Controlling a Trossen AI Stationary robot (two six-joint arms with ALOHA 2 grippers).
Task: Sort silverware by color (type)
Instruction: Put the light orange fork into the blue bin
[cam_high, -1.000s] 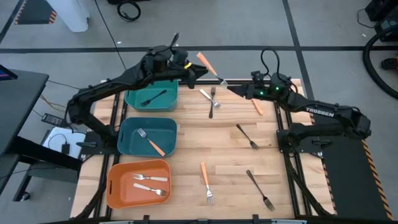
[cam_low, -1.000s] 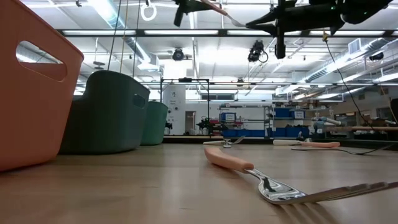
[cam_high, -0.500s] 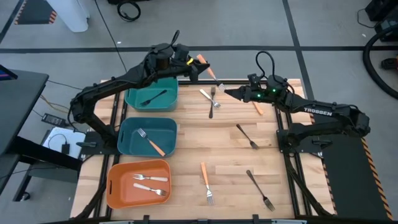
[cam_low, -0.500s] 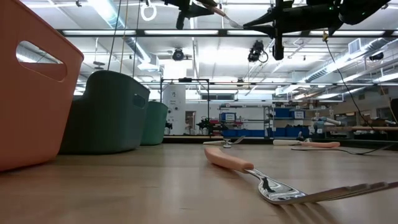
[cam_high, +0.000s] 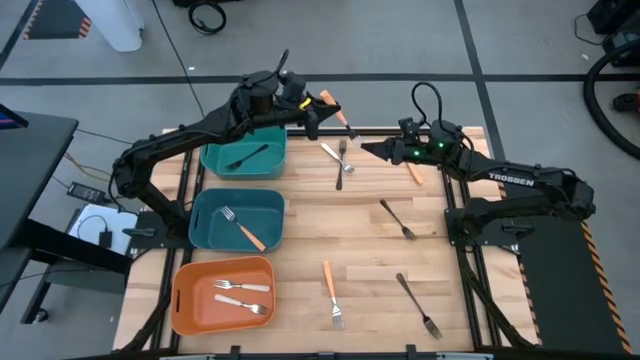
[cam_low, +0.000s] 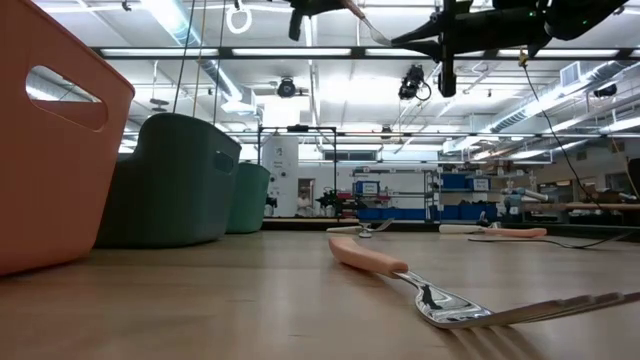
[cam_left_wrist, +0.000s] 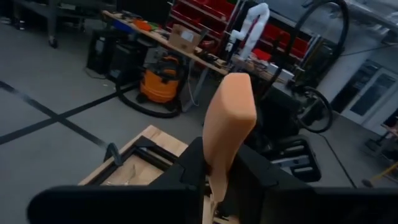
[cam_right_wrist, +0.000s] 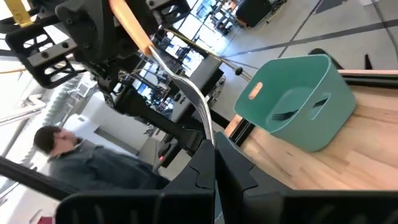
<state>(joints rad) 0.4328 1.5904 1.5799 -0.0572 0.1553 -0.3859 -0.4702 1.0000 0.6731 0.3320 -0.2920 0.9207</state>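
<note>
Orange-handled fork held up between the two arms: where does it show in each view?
High: the orange-handled fork is at top centre, just right of the far teal bin.
Low: at the top edge; the bin is left of centre.
Left wrist: its handle fills the centre; no bin.
Right wrist: upper left; the bin is at right.

Three plastic bins stand in a row along the left side of the wooden table (cam_high: 370, 255): a teal bin (cam_high: 243, 157) farthest back, a darker teal bin (cam_high: 237, 219) in the middle, and an orange bin (cam_high: 222, 296) nearest. Beyond the table, an orange shop vacuum (cam_left_wrist: 159, 87) sits on the grey floor, and a person in a dark jacket (cam_right_wrist: 81, 158) shows in the room.
</note>
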